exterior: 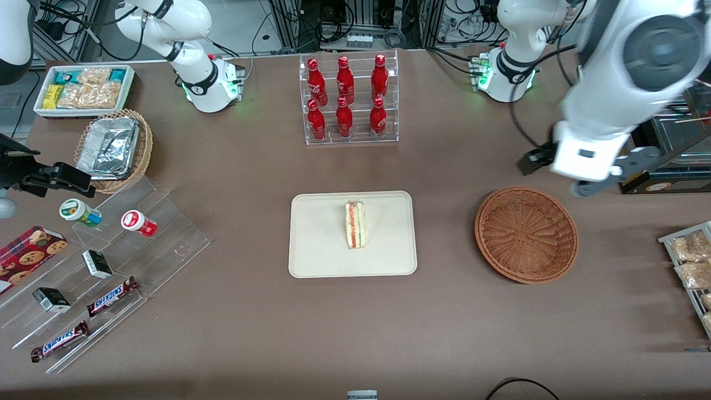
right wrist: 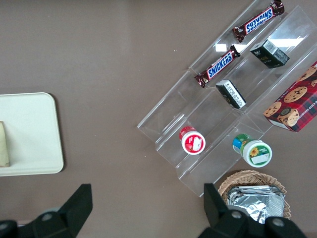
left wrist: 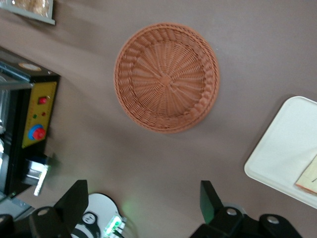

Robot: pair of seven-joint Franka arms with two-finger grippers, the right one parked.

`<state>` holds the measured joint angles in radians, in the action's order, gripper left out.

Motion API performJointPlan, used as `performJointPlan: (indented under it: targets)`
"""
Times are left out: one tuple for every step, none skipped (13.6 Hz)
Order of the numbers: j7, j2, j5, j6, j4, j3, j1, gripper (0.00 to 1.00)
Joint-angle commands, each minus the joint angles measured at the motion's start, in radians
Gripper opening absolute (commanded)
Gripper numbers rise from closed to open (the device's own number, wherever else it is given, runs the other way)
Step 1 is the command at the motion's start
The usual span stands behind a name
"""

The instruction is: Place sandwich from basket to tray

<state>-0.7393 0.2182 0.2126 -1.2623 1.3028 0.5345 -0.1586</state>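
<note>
The sandwich (exterior: 355, 224) stands on its edge in the middle of the cream-white tray (exterior: 316, 244), its red-orange and green filling facing up. The round reddish-brown wicker basket (exterior: 525, 234) sits empty beside the tray, toward the working arm's end of the table. My left gripper (exterior: 555, 175) hangs open and empty, high over the table, just farther from the front camera than the basket. The left wrist view shows the gripper (left wrist: 142, 203), the empty basket (left wrist: 167, 77), a corner of the tray (left wrist: 282, 158) and a sliver of the sandwich (left wrist: 309, 176).
A clear rack of red bottles (exterior: 348, 100) stands farther back than the tray. A black control box (left wrist: 29, 124) and a rack of snack bags (exterior: 691, 261) lie at the working arm's end. Clear shelves with snacks (exterior: 100, 266) and a foil-filled tan basket (exterior: 114, 147) lie at the parked arm's end.
</note>
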Motion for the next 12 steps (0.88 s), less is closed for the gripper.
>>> performJointPlan:
  targets:
    - [0.125,-0.036,-0.038,-0.006,0.026,0.004,-0.07,0.99]
    - [0.161,-0.039,-0.045,-0.006,0.029,0.004,-0.09,0.99]
    - [0.211,-0.04,-0.059,-0.006,0.032,0.002,-0.11,0.99]
    - [0.265,-0.042,-0.074,-0.003,0.033,0.002,-0.137,0.99]
    - [0.317,-0.043,-0.096,-0.003,0.033,0.002,-0.162,0.99]
    - [0.371,-0.043,-0.108,-0.003,0.035,-0.008,-0.164,0.99]
    - [0.436,-0.054,-0.119,-0.003,0.042,-0.06,-0.151,0.99]
    - [0.507,-0.072,-0.154,-0.012,0.062,-0.138,-0.115,0.99]
    - [0.556,-0.088,-0.185,-0.026,0.079,-0.24,-0.055,0.99]
    - [0.607,-0.111,-0.199,-0.044,0.111,-0.333,0.005,0.99]
    - [0.647,-0.143,-0.203,-0.069,0.154,-0.384,0.04,0.99]
    - [0.665,-0.187,-0.203,-0.107,0.22,-0.411,0.054,0.99]
